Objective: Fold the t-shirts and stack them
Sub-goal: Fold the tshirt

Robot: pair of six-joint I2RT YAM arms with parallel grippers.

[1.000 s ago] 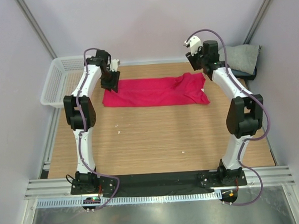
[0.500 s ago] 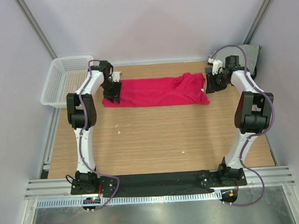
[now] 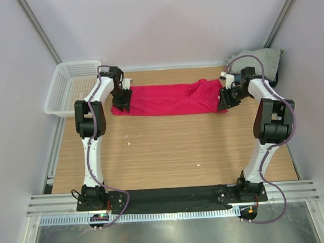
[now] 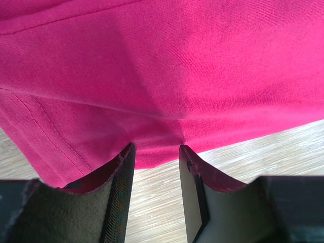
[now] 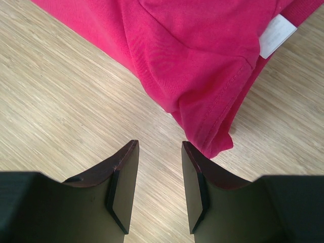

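Left gripper (image 4: 156, 147): spread, not pinching. Tips low over the near left corner of the crimson-pink t-shirt (image 4: 167, 71), the hem crossing the gap between them, pale wood of the table (image 4: 243, 159) showing just below. Placed so, by the look of it, to close on the corner's edge and not on the flat middle.

Right gripper (image 5: 159, 143): also spread, holding nothing. Tips over bare wood, just short of the shirt's near right corner, a bunched, stitched fold reaching down beside the right-hand fingertip. White label (image 5: 276, 35) farther up in the cloth. Aimed a little to one side of the corner, so probably in need of a small shift toward the cloth before closing.

Outward, from above: shirt laid as a long band across the far half of the table, flat at the left end, rumpled at the right. One gripper at each end, mirrored, likely in order to lift both near corners together and carry them over for the next fold while keeping the band straight. Judged mid-fold, not yet ready for stacking.

Farther out: light grey folded t-shirt (image 3: 264, 60) in the far right corner, apart from the pink one, probably marking the place for the stack. White mesh basket (image 3: 63, 85) off the table's far left corner.
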